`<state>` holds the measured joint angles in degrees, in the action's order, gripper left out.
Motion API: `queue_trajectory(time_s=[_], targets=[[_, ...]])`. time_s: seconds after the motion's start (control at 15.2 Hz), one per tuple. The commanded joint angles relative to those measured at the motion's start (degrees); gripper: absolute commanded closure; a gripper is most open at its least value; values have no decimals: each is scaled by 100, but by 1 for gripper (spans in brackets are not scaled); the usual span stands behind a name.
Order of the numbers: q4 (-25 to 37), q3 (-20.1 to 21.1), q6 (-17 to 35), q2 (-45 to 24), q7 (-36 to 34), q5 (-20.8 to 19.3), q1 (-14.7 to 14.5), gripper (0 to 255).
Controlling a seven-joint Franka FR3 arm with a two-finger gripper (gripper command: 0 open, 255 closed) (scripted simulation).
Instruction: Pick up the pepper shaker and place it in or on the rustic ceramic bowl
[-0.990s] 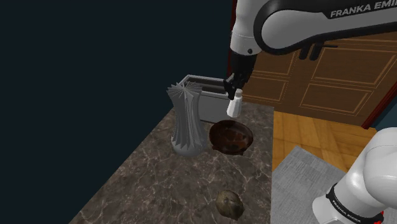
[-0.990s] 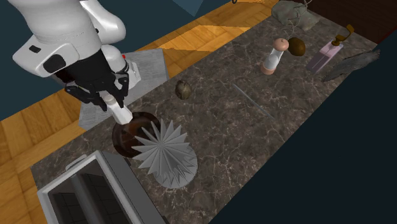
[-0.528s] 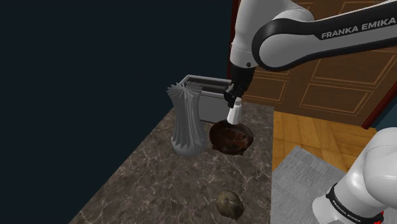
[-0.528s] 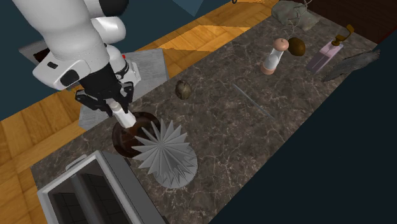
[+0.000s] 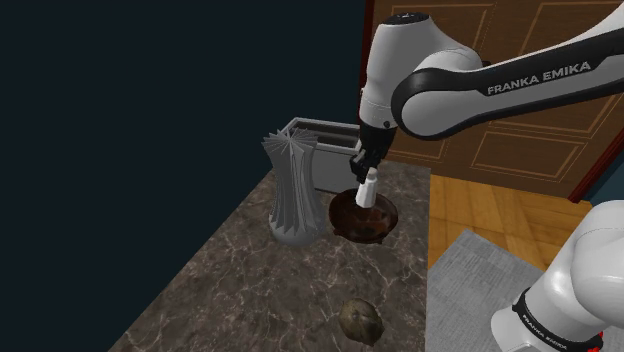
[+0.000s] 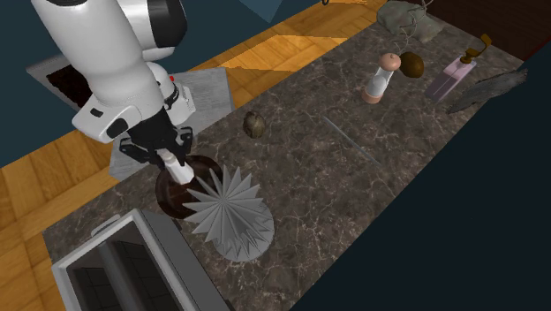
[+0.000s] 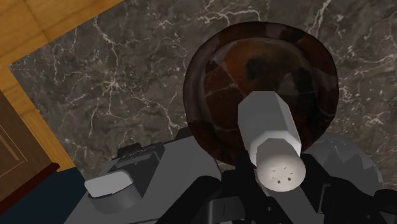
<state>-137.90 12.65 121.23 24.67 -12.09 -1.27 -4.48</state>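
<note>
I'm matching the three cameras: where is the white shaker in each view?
Shoulder view: white shaker at centre, over the brown bowl.
Second exterior view: left of centre, over the bowl, beside the grey pleated vase.
Wrist view: close up, in front of the bowl's hollow.
Shared landmark: the brown bowl.

A dark veined marble countertop (image 5: 260,290) is bordered by an orange-brown wooden plank floor (image 5: 490,205), on which a grey rug (image 5: 470,290) is laid. Brown panelled wooden doors (image 5: 520,130) are set beside a dark blue wall (image 5: 150,100).
</note>
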Motion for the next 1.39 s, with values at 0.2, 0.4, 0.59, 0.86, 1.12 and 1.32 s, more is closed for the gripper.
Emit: queue_trajectory(time_s=[0.2,0.4,0.59,0.86,1.12,1.32], targets=[[-203,29,284,-80,-44,-15,2,255],[-203,29,284,-80,-44,-15,2,255],[-203,29,284,-80,-44,-15,2,255],[-203,29,284,-80,-44,-15,2,0],[42,12,-130,91,-15,24,-24,0],[286,0,-495,214,3,49,-42,0]])
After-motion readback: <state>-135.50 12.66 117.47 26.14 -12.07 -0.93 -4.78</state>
